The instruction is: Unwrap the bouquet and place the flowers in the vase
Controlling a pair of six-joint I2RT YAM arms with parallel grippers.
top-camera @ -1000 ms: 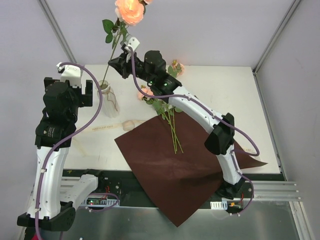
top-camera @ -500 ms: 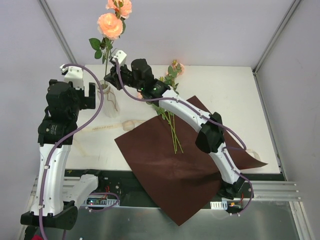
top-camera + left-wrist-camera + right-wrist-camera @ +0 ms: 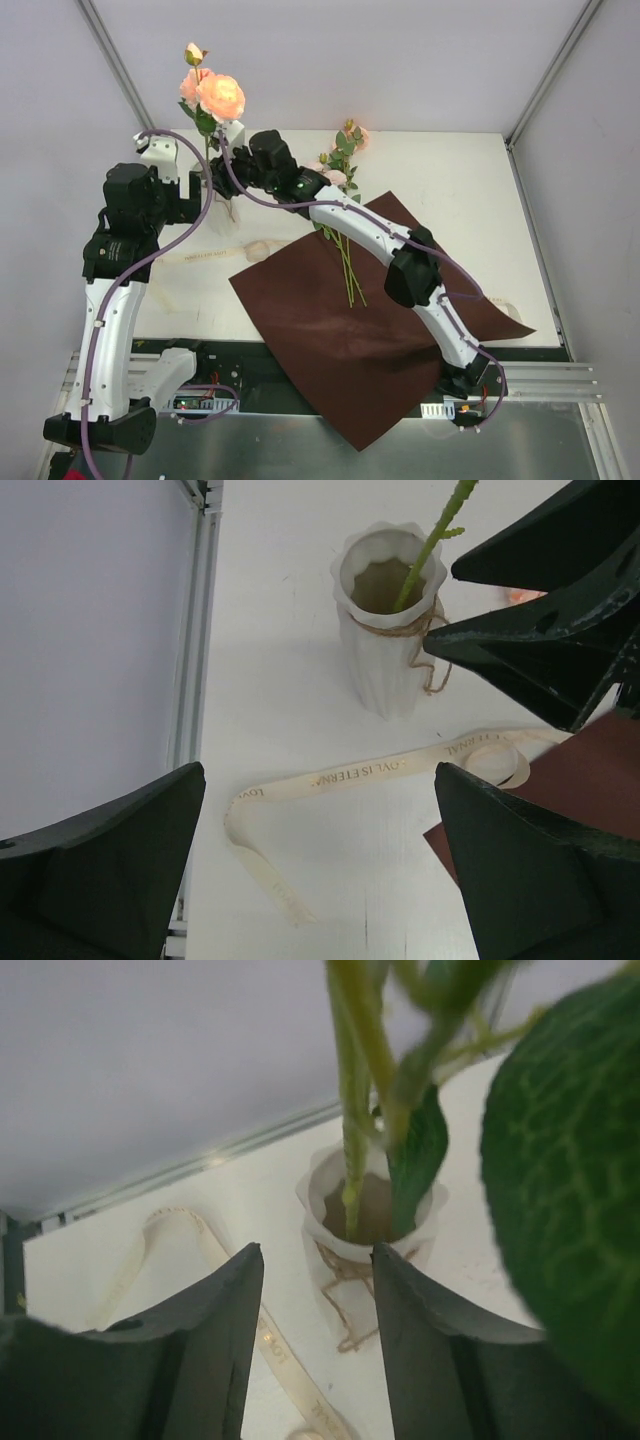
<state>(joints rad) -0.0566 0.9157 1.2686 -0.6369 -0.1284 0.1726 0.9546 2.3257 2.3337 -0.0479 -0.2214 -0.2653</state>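
Observation:
One of the flowers (image 3: 221,95), with peach blooms, stands with its green stem (image 3: 430,540) inside the mouth of the whitish vase (image 3: 385,630). My right gripper (image 3: 314,1250) hovers just above the vase (image 3: 370,1220), open, and the stem (image 3: 350,1110) is free of its fingers. To the vase's left, my left gripper (image 3: 320,850) is open and empty. The bouquet is unwrapped: its dark red paper (image 3: 340,330) lies flat, and the other flowers (image 3: 338,178) lie across its far edge. In the top view the vase is mostly hidden behind both grippers.
The cream ribbon (image 3: 380,770) lies untied on the white table (image 3: 450,190), in front of the vase. A large green leaf (image 3: 570,1180) fills the right of the right wrist view. The enclosure's metal rail (image 3: 195,630) runs along the table's left edge.
My right arm carried the flower left and down, so its stem slid into the vase. Its jaws went from shut on the stem to open. My left gripper shifted slightly toward the vase.

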